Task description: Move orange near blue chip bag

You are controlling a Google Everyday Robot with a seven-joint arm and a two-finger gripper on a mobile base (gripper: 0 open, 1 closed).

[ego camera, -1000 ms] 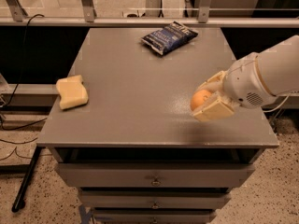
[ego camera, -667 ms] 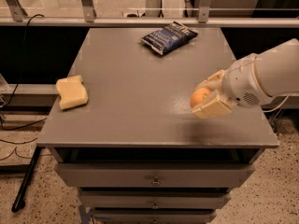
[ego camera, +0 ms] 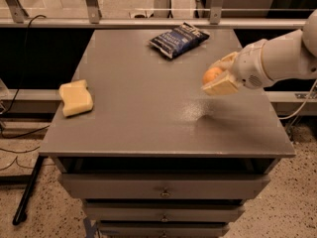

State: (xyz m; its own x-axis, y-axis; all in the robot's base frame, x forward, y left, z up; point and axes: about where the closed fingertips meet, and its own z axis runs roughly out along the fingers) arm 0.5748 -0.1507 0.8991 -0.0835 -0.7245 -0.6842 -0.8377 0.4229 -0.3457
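Observation:
The orange [ego camera: 212, 75] is held between the cream fingers of my gripper [ego camera: 218, 77], lifted above the right side of the grey table top [ego camera: 143, 103]. My white arm reaches in from the right edge. The gripper is shut on the orange, which is partly hidden by the fingers. The blue chip bag [ego camera: 179, 38], dark navy with white lettering, lies flat at the far middle-right of the table, up and to the left of the gripper, a short way from it.
A pale yellow sponge [ego camera: 76, 97] lies near the table's left edge. Drawers [ego camera: 163, 187] sit under the table top. A metal rail [ego camera: 148, 21] runs behind the table. Cables lie on the floor at the left.
The gripper with the orange has moved away from the front edge, toward the far side of the table and the blue chip bag. The bag and sponge have not moved.

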